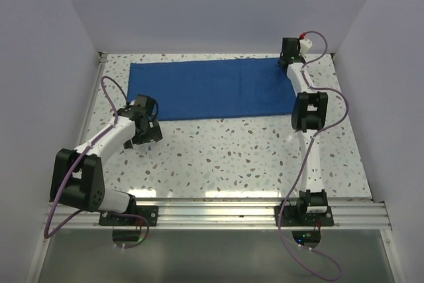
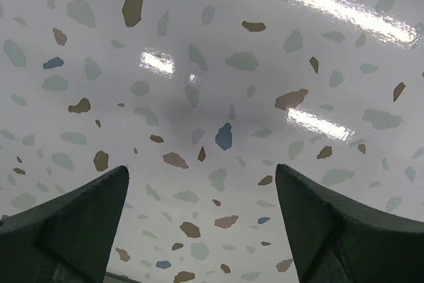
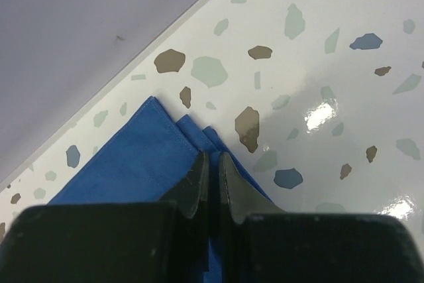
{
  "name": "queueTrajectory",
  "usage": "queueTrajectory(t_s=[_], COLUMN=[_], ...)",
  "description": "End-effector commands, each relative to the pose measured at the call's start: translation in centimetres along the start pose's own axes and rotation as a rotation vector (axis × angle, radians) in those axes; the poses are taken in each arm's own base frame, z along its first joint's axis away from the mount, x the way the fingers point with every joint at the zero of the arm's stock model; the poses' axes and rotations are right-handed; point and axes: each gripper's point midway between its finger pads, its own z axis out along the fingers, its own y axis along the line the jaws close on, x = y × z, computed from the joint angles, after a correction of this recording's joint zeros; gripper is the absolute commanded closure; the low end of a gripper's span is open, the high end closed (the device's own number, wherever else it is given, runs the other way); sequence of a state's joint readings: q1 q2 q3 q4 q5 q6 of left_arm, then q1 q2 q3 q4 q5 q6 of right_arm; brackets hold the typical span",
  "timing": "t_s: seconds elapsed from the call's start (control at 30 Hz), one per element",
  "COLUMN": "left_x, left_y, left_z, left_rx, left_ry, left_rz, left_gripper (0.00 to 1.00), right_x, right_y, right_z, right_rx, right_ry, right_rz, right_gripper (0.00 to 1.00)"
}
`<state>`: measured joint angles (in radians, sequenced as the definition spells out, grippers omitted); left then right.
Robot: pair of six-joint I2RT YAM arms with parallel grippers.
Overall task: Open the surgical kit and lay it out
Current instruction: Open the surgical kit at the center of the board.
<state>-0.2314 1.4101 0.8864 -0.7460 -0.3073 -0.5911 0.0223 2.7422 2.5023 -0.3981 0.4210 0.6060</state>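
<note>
While one left gripper (image 2: 201, 169) wide, one right gripper (image 3: 211, 166) tight on a corner of one blue cloth (image 1: 212, 91).

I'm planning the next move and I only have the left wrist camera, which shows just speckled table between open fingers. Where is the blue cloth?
Observer: The blue cloth lies flat along the far side of the table. Its near left corner is beside the left gripper.
Operator: What is the right arm doing?
Observer: The right gripper is at the cloth's far right corner, with its fingers closed on the layered edge.
Operator: Is any tray or instrument out yet?
Observer: None shows in any view, only the cloth.
</note>
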Motion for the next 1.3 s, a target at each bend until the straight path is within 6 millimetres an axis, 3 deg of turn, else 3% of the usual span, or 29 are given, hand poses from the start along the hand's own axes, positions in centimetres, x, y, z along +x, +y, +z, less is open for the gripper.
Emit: queueTrajectory(t_s=[0.0, 0.2, 0.27, 0.3, 0.37, 0.43, 0.6, 0.7, 0.73, 0.77, 0.8, 0.83, 0.87, 0.9, 0.93, 0.97, 1.0, 1.03, 1.07, 1.1, 1.13, 1.17, 1.23, 1.27], left_x=[-1.7, -2.0, -2.3, -2.5, -2.9, -3.4, -4.5, -4.4, -4.5, -4.5, -4.4, -4.4, -4.2, -4.1, -3.9, -3.6, -3.4, -3.3, -2.9, -2.8, -2.6, -2.4, -2.2, -2.1], left_y=[-0.9, -0.5, -0.4, -0.3, -0.2, -0.1, -0.2, 0.0, 0.3, 0.3, 0.5, 0.7, 1.0, 1.2, 1.4, 1.7, 1.9, 2.0, 2.2, 2.3, 2.5, 2.5, 2.6, 2.6], left_z=[-0.7, -1.5, -2.0, -2.2, -2.7, -3.2, -4.9, -6.2, -7.0, -7.5, -7.8, -8.3, -9.2, -9.7, -10.0, -10.8, -11.1, -11.4, -12.0, -12.4, -12.9, -13.2, -14.1, -14.3], left_rx=[0.036, 0.03, 0.036, 0.037, 0.043, 0.046, 0.08, 0.111, 0.124, 0.134, 0.141, 0.146, 0.157, 0.164, 0.169, 0.182, 0.189, 0.196, 0.211, 0.222, 0.235, 0.252, 0.279, 0.293], left_ry=[-0.048, -0.074, -0.091, -0.103, -0.128, -0.151, -0.203, -0.228, -0.245, -0.255, -0.259, -0.268, -0.275, -0.281, -0.284, -0.295, -0.299, -0.302, -0.311, -0.315, -0.328, -0.327, -0.352, -0.356], left_rz=[-0.017, -0.029, -0.041, -0.044, -0.058, -0.066, -0.081, -0.092, -0.099, -0.103, -0.105, -0.106, -0.106, -0.107, -0.108, -0.109, -0.112, -0.113, -0.119, -0.125, -0.131, -0.134, -0.155, -0.16], left_gripper=[0.05, 0.05, 0.04, 0.04, 0.04, 0.03, 0.02, 0.02, 0.02, 0.02, 0.01, 0.01, 0.01, 0.0, 0.0, 0.0, 0.0, 0.0, 0.0, 0.0, 0.0, 0.0, 0.0, 0.0], right_x=[-3.3, -4.6, -6.8, -6.0, -8.2, -7.6, -7.2, -5.7, -4.8, -2.9, -3.6, -2.5, 0.4, -0.8, 0.7, 3.4, 2.4, 3.7, 6.7, 7.6, 6.9, 9.0, 9.5, 9.6], right_y=[0.8, 1.3, 2.5, 2.2, 3.9, 4.4, 6.7, 7.3, 7.8, 7.0, 7.3, 7.6, 6.1, 6.1, 6.2, 4.5, 4.1, 4.1, 1.5, 0.2, -1.6, -4.7, -8.5, -13.0], right_z=[-1.4, -3.2, -5.1, -5.3, -7.8, -8.9, -13.8, -16.9, -18.3, -18.7, -21.0, -22.5, -23.0, -26.1, -28.0, -29.0, -32.4, -35.2, -36.3, -38.1, -42.6, -43.3, -46.5, -48.8], right_rx=[-0.017, -0.042, -0.089, -0.091, -0.161, -0.187, -0.31, -0.358, -0.375, -0.364, -0.387, -0.401, -0.377, -0.412, -0.433, -0.418, -0.459, -0.49, -0.454, -0.454, -0.48, -0.442, -0.432, -0.425], right_ry=[-0.069, -0.086, -0.129, -0.114, -0.153, -0.136, -0.079, -0.018, 0.002, 0.041, 0.034, 0.052, 0.112, 0.09, 0.112, 0.161, 0.136, 0.151, 0.219, 0.234, 0.219, 0.263, 0.291, 0.301], right_rz=[0.016, 0.016, 0.037, 0.027, 0.05, 0.042, 0.018, -0.025, -0.056, -0.086, -0.096, -0.128, -0.163, -0.158, -0.183, -0.218, -0.213, -0.234, -0.282, -0.297, -0.279, -0.299, -0.235, -0.218], right_gripper=[1.0, 1.0, 1.0, 1.0, 1.0, 1.0, 1.0, 1.0, 1.0, 1.0, 1.0, 1.0, 1.0, 1.0, 1.0, 1.0, 1.0, 1.0, 1.0, 1.0, 1.0, 1.0, 1.0, 1.0])
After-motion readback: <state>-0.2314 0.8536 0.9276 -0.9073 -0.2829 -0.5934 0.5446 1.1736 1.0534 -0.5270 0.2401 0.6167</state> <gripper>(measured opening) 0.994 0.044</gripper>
